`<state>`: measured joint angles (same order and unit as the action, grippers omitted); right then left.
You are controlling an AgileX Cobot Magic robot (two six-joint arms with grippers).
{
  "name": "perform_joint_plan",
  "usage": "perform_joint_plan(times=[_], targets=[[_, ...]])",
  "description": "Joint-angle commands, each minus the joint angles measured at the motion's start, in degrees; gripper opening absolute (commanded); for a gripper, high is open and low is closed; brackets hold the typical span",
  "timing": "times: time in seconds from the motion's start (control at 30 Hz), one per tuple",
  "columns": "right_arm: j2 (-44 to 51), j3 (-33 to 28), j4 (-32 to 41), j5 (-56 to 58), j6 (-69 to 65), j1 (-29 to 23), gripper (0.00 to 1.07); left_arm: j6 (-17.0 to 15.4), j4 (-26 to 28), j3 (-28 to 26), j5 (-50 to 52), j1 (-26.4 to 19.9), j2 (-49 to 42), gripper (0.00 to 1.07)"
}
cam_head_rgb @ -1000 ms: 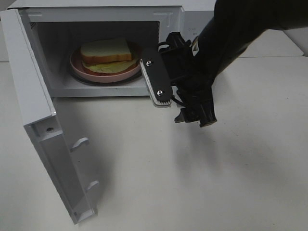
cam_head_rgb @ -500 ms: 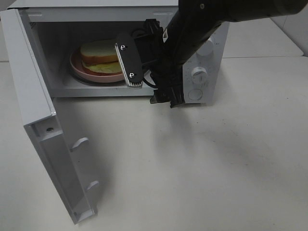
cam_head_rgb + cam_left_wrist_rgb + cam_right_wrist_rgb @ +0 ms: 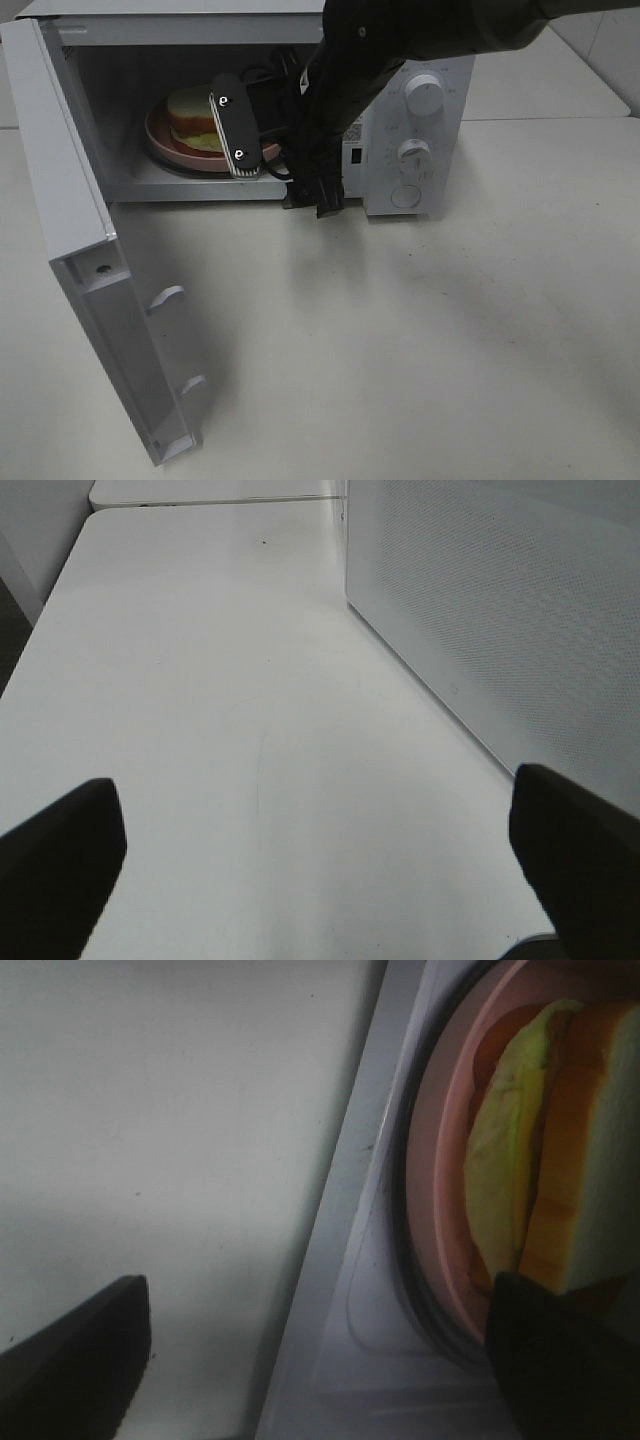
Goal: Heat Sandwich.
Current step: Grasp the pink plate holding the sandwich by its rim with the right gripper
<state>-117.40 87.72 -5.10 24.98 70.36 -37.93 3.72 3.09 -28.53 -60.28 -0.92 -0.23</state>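
Observation:
The sandwich lies on a round pink plate inside the open microwave. My right gripper hangs at the mouth of the cavity, just in front of the plate, covering part of both. It is open with nothing between its fingers. The right wrist view shows the sandwich with its yellow-green filling, the plate and my right gripper wide apart over the cavity's front sill. My left gripper is open over bare table beside the microwave's perforated wall; it does not show in the exterior view.
The microwave door stands swung out to the left, reaching toward the table's front. Control knobs sit on the right panel. White table spreads in front and to the right.
My right arm has swung left across the microwave's front, uncovering the control panel. Its gripper now stands before the sandwich, still open.

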Motion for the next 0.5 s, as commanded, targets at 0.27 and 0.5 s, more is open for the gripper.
perform_joint_plan(times=[0.27, 0.5], targets=[[-7.2, 8.1, 0.0, -0.8, -1.4, -0.3, 0.86, -0.2, 0.4, 0.2, 0.7, 0.1, -1.4, 1.01], [-12.7, 14.5, -0.1, -0.7, -2.5, -0.3, 0.86, -0.2, 0.4, 0.2, 0.7, 0.1, -1.4, 1.01]])
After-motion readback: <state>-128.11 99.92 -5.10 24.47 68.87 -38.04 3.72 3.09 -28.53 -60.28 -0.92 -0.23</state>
